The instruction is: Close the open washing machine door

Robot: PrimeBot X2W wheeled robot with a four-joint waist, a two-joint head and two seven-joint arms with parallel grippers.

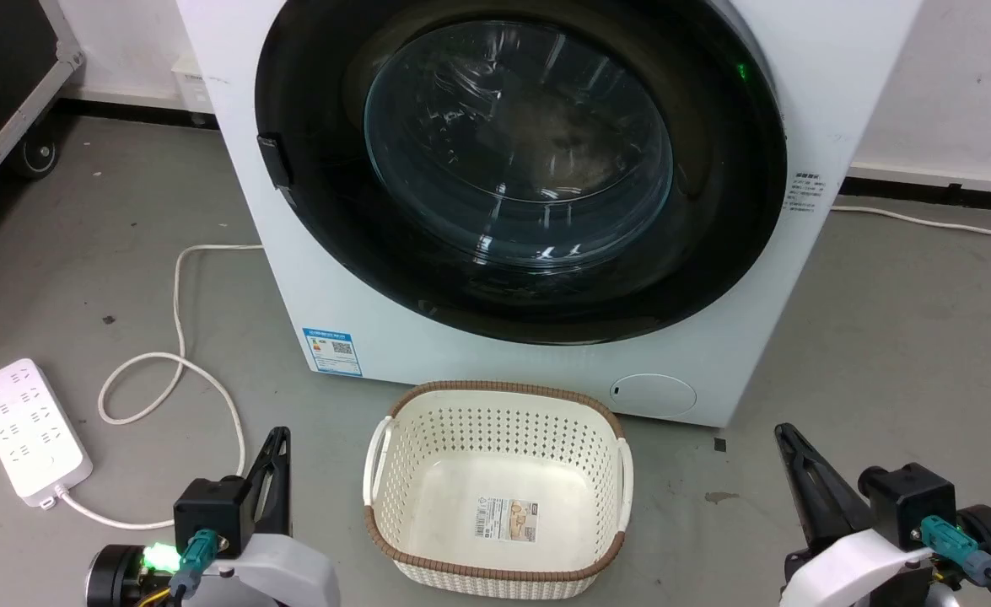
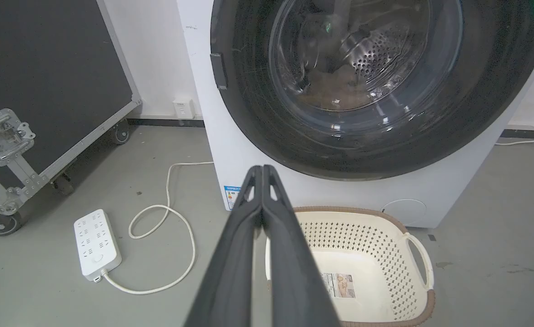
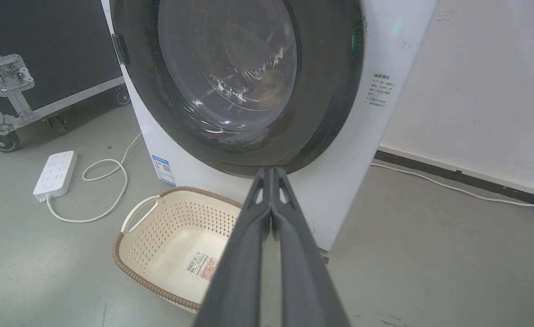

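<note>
**Door** [image 1: 519,160]: round, glossy black, clear glass bowl at centre. It lies shut against the front of the washer [image 1: 461,337], with a dark handle tab [image 1: 274,160] on its left edge.
**Washer:** white front-loader on the grey floor [image 1: 883,354]. It has a blue label [image 1: 332,351] at lower left and a round cap [image 1: 653,394] at lower right.
**Basket** [image 1: 495,421]: cream, perforated, brown rim. It sits on the floor just before the washer.
**Left end effector** [image 2: 262,170]: 2 fingers pressed together, holding nothing, left of the basket.
**Right end effector** [image 3: 272,171]: 2 fingers together, holding nothing, right of the basket.
**Power strip** [image 1: 29,434]: white, on the floor at left, with a looped cord [image 1: 179,337].
**Case** [image 2: 44,81]: black, metal-edged, on castors, far left.
</note>
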